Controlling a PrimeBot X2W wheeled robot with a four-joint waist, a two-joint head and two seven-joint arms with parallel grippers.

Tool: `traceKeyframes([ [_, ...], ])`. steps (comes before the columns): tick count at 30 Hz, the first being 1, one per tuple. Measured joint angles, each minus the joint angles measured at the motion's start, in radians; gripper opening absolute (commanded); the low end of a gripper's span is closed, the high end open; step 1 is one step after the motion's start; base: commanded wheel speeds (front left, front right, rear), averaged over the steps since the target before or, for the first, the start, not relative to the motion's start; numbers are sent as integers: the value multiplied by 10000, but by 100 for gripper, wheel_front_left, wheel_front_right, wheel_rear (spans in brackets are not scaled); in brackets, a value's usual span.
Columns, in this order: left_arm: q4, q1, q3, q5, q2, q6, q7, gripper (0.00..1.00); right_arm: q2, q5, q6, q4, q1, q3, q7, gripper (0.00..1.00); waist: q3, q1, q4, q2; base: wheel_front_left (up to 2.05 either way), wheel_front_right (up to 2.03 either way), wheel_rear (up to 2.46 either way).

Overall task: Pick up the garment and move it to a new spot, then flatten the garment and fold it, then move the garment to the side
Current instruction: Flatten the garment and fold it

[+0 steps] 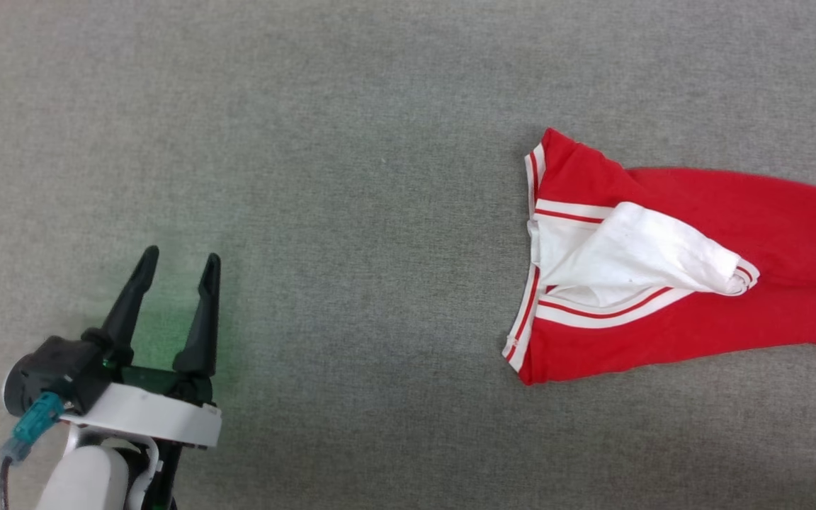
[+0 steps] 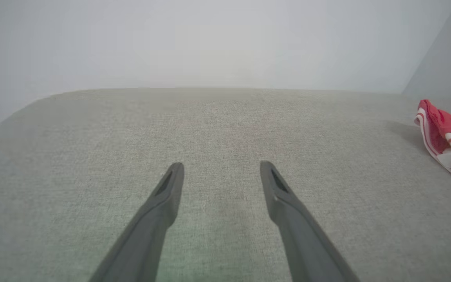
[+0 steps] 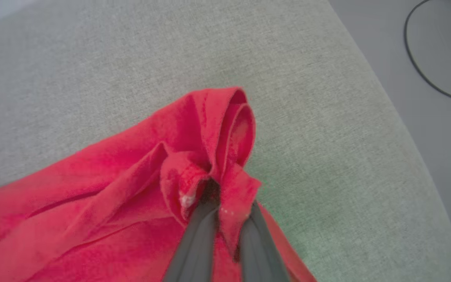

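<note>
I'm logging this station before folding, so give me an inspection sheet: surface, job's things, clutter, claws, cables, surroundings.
Surface: grey woven surface, rounded edge in the right wrist view.
Job's things: garment, red with a white sleeve and striped trim, crumpled, unfolded, at the head view's right.
Clutter: nothing seen.
Claws: left claw open, holding nothing, apart from the garment; right claw shut on a bunched red fold of it.
Cables: black cable on the floor; teal plug at the left wrist.
Surroundings: pale wall, grey floor.
</note>
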Motion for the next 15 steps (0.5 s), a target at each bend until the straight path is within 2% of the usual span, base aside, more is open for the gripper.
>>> traceKeyframes([
  [4, 82, 33, -54, 4, -54, 0, 0, 100, 221, 382, 0, -15, -164, 663, 23, 0, -155, 0, -72, 0, 0, 0, 0],
  [8, 194, 142, -96, 17, -157, 0, 0, 100, 616, 1112, -2, -654, -23, 1831, 487, 0, -416, 0, -124, 0, 0, 0, 0],
  [15, 311, 364, -224, 15, -322, 0, 0, 100, 1593, 2247, -2, -3145, 417, 3937, 1680, 0, -913, 0, -141, 0, 0, 0, 0],
])
